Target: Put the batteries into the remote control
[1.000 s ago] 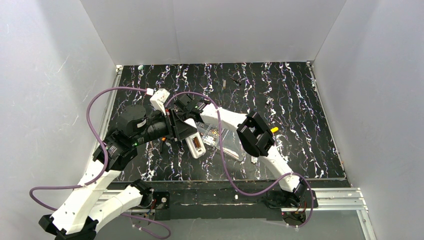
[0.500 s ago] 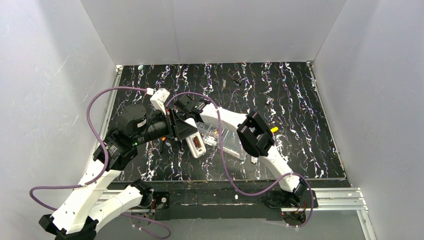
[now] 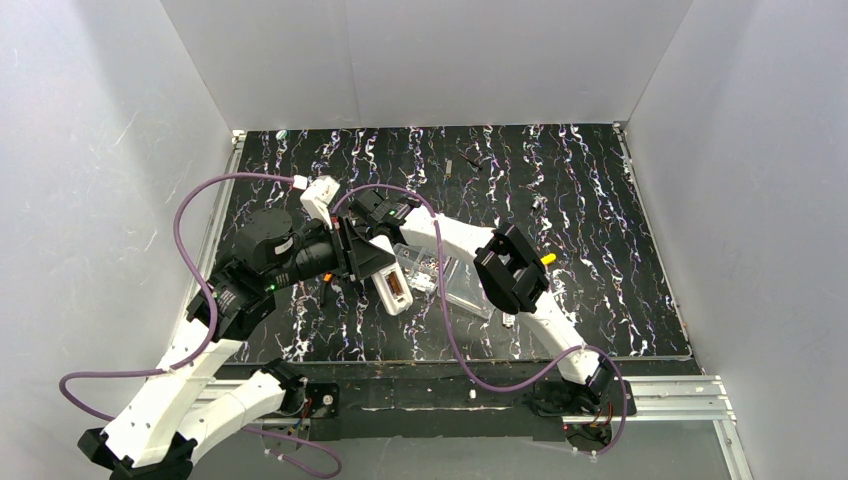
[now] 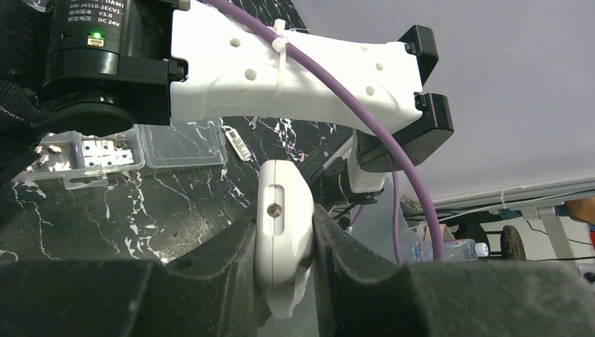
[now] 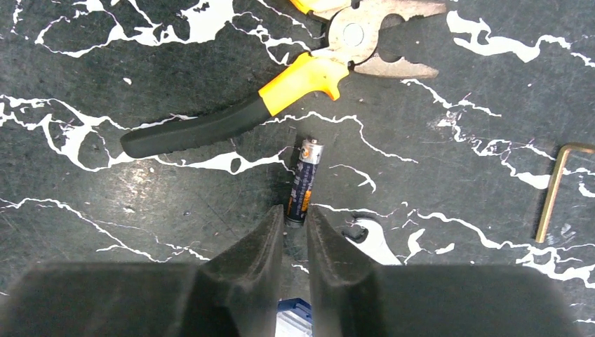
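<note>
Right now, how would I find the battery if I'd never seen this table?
Look on the black marbled table for the pliers with yellow and black handles. Beside the black handle, right at the tip of the right gripper, lies the battery. It's the only small dark cylinder with a silver cap.

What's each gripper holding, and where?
Left gripper: remote control, clamped across its sides near one end. Right gripper: battery end between fingers; grip cannot be told.
</note>
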`<state>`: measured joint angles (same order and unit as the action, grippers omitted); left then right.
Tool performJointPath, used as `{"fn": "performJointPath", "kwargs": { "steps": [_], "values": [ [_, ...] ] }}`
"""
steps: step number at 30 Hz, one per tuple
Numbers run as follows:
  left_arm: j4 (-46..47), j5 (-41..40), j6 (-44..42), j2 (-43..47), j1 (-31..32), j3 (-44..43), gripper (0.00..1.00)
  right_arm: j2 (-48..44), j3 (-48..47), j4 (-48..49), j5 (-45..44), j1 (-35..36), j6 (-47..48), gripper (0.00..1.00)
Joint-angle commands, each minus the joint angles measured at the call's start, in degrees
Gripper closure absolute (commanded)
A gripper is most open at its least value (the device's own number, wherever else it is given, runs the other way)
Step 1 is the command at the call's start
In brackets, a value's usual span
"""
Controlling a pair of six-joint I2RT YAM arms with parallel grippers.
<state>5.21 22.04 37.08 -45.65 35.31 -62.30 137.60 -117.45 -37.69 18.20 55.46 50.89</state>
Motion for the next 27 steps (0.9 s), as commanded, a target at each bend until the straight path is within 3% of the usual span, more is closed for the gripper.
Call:
{"fn": "performJointPath", "kwargs": {
  "steps": [1, 10, 27],
  "values": [
    [2.52, 0.99, 0.01, 0.33, -0.3, -1.09, 0.98, 0.54, -1.47, -3.35, 1.49, 0.07, -1.26, 0.79],
    [2.35, 1.12, 0.12, 0.15, -0.25, -1.25, 0.98, 0.49, -0.2, -0.12, -0.26, 0.44, -3.01, 0.99],
    [5.93, 3.52, 1.42, -1.2, -0.26, -2.85, 0.99, -9.67, 9.09, 23.78, -0.21, -3.56, -21.59, 0.99]
  ]
}}
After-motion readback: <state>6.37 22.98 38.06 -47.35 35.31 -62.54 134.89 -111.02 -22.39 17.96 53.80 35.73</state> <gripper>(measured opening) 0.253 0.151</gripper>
